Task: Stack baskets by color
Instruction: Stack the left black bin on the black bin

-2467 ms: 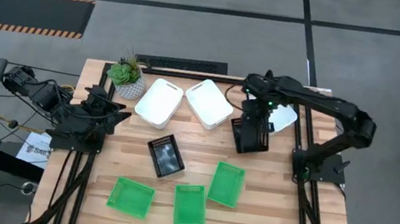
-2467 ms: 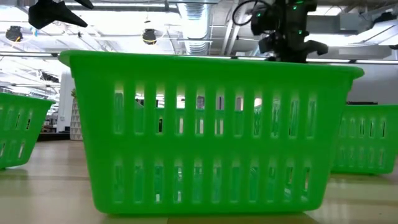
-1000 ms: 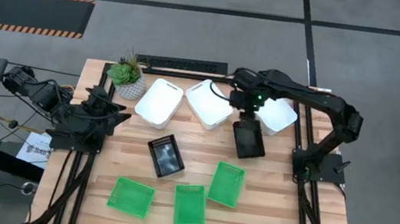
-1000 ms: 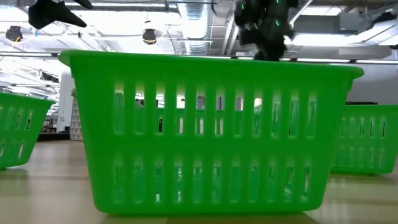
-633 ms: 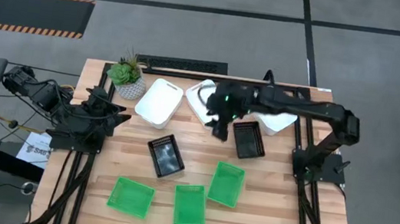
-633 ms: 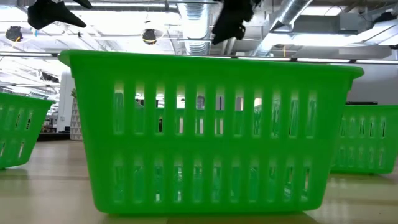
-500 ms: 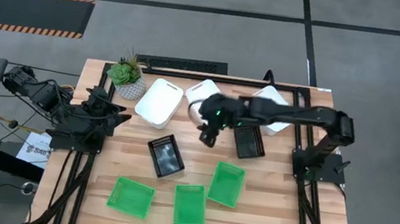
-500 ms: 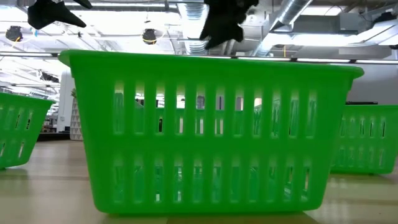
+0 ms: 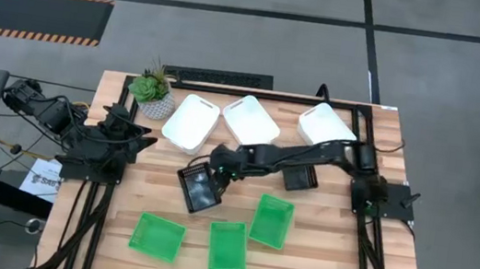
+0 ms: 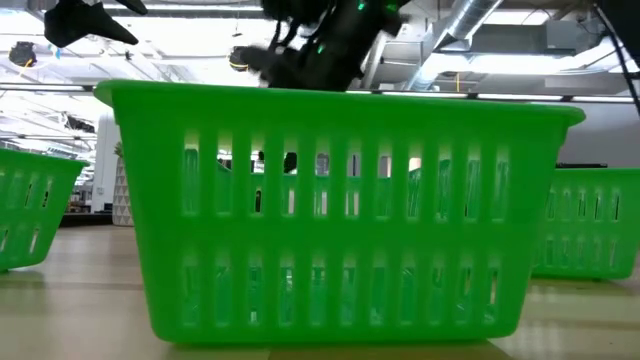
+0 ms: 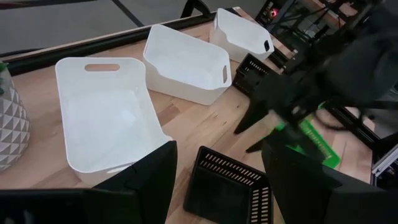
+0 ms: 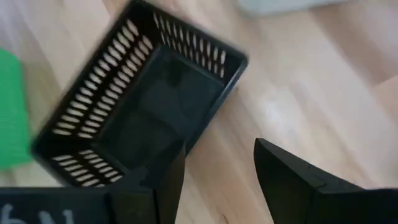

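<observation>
black basket (image 9: 199, 187) lying alone at the table's middle, between the white baskets at the back and the green row at the front, long axis slightly turned from the table's front-to-back line. going left to right in the high view: left gripper (image 9: 143, 137) parked at the left edge beside the potted plant (image 9: 152, 91), well apart from the work, fingers not readable as open or closed. then first white basket (image 9: 189, 122), then the lone black basket, then right gripper (image 9: 217, 165) reached far across, hanging just at that basket's far right corner, fingers spread wide and holding nothing. in the right wrist view, black basket (image 12: 140, 112) just ahead of the two open fingers (image 12: 298, 177), rim corner near them, empty inside. further right: second white basket (image 9: 250, 122), other black basket (image 9: 298, 174) under the right forearm, third white basket (image 9: 326, 125) at the back right corner. green baskets (image 9: 227, 247) in front, not stacked.

judged: right arm clearly the nearer one; next move likely a short descent onto the near rim of the lone black basket, one finger inside the wall and one outside, across the right long side.
</observation>
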